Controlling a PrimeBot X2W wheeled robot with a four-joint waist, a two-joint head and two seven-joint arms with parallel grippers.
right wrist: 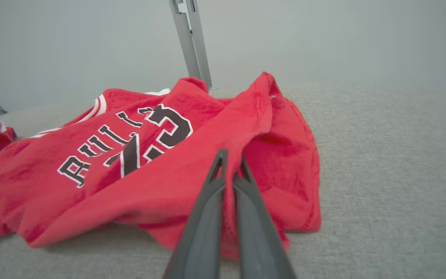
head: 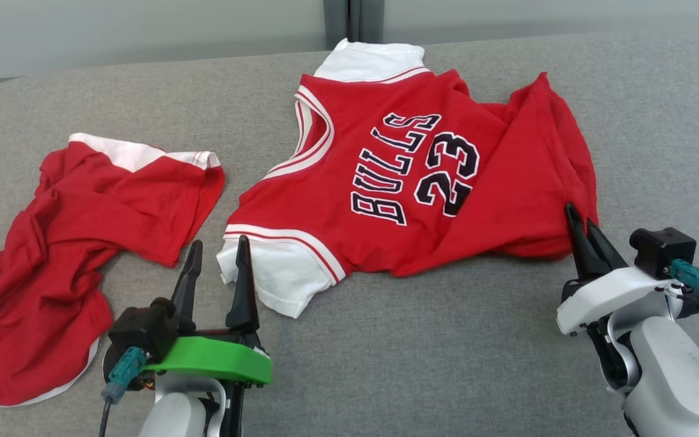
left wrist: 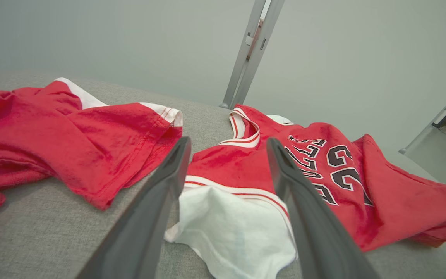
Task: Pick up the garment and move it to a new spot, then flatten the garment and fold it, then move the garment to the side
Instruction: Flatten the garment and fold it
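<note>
The garment is a red jersey with white sleeves and "BULLS 23" in black, lying rumpled on the grey cloth surface. At its lower right edge a fold of the red hem is pinched in my right gripper, which is shut on it; the right wrist view shows the garment bunched around the right gripper. My left gripper stands open just short of the white sleeve. In the left wrist view the left gripper frames that sleeve, with nothing between its fingers.
Red shorts with white trim lie crumpled at the left, close to my left gripper, and appear again as shorts in the left wrist view. Bare grey surface stretches to the right and front. A metal post rises behind the far edge.
</note>
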